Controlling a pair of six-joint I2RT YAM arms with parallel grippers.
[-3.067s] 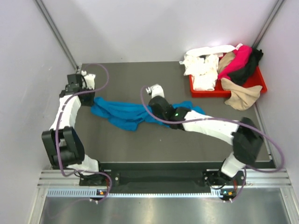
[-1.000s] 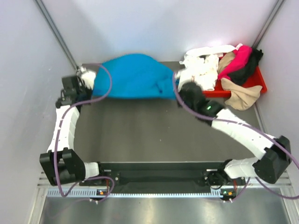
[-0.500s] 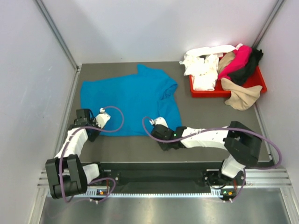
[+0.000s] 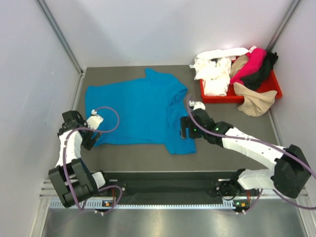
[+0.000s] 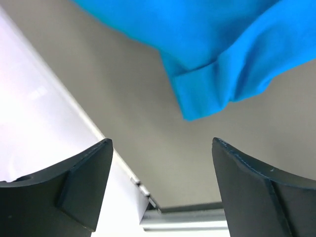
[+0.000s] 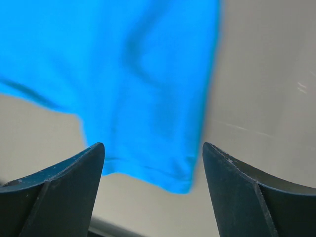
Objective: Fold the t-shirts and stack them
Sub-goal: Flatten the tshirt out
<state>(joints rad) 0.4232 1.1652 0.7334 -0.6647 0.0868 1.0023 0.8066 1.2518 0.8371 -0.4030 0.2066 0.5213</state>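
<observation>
T-shirt (image 4: 138, 108), bright blue, flat between left claw (image 5: 160, 143) and right claw (image 6: 153, 145), both agape over its near corners.

The overhead camera sits high behind the arm bases, which lie along the bottom of its frame. It looks down on the whole table (image 4: 148, 155), from the blue t-shirt (image 4: 133, 108) at centre left to the red tray (image 4: 216, 98) at upper right. The left wrist camera hangs close over the tabletop, looking past its own dark fingers (image 5: 81, 185) at a shirt corner in its upper right, with the wall (image 5: 34, 108) at left. The right wrist camera, equally near, looks past its fingers (image 6: 61, 190) at the blurred shirt hem. All three views share the shirt and the grey tabletop.
</observation>
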